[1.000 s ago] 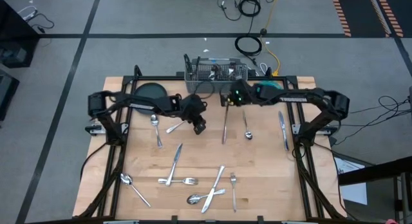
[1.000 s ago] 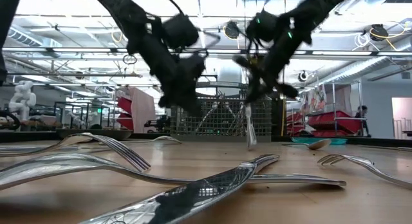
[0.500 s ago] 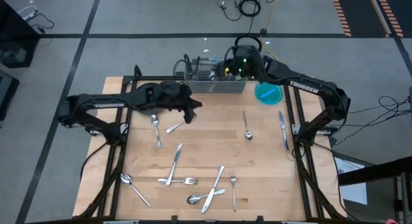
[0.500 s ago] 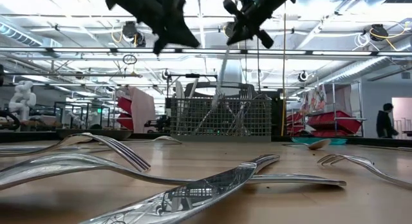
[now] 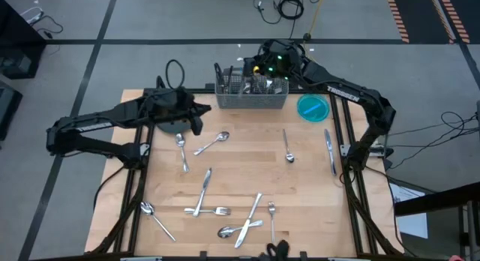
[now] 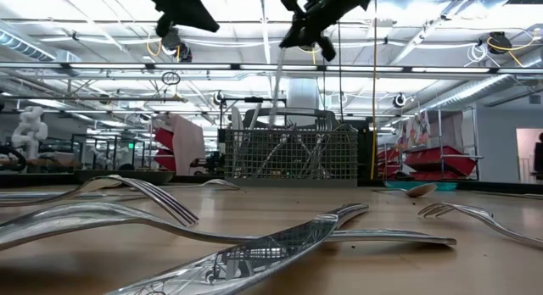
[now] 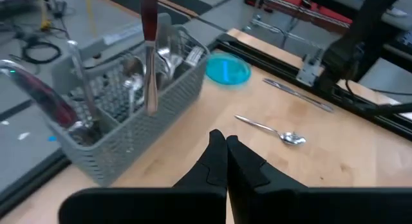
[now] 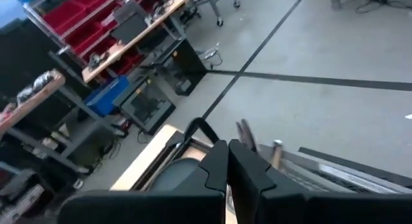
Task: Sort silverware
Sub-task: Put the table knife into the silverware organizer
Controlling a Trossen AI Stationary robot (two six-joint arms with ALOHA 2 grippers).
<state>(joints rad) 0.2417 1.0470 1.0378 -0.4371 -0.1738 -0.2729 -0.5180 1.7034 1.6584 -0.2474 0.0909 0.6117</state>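
- Left gripper [image 7: 226,161] is hanging with fingers pressed together and empty, above the dark round plate [image 5: 166,123] at the wooden desk's [image 5: 307,201] back-left, probably parked clear of the other arm.
- Loose shiny metal forks, spoons and knives [image 5: 204,191] are lying scattered across the desk, unsorted.
- Right gripper [image 6: 307,34] is poised above the grey wire-mesh caddy [image 5: 251,94], clamped on a slim metal utensil [image 6: 277,79] hanging handle-down, apparently for dropping in.
- Utensil's type unreadable; target compartment hidden.
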